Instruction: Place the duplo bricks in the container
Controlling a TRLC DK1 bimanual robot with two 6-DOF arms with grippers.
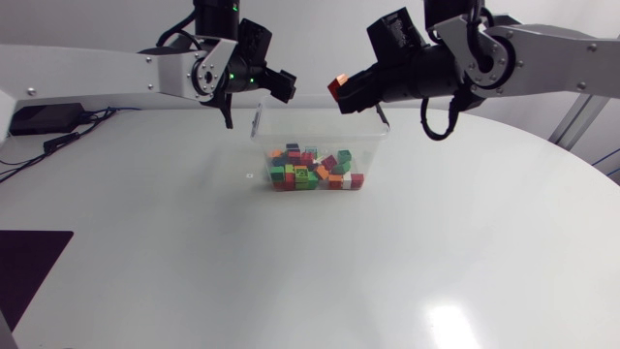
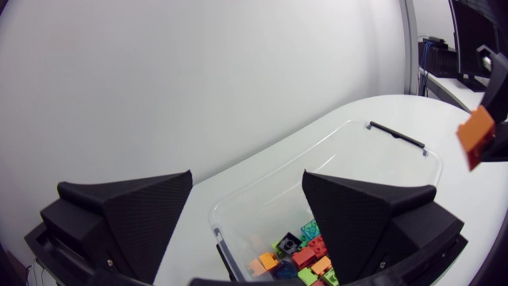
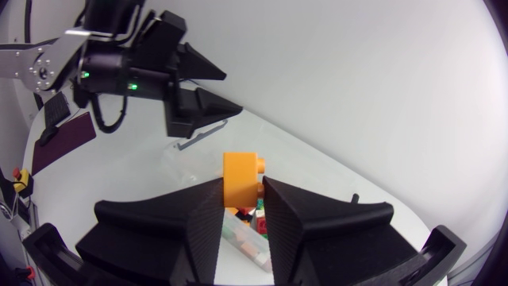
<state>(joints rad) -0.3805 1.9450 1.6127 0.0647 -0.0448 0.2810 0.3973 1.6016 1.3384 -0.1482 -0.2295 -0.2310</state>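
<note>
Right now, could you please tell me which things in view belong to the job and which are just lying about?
Job: clear plastic container; mixed coloured duplo bricks inside it; orange duplo brick, held in the right gripper; open left gripper above the container.
Lying about: dark flat mat; black cables.

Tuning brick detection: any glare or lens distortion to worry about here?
Head view: bright glare patch on the table, clear of the container. Left wrist view: fisheye curves the table edge. Right wrist view: even light, no glare on the orange brick in the right end effector.
</note>
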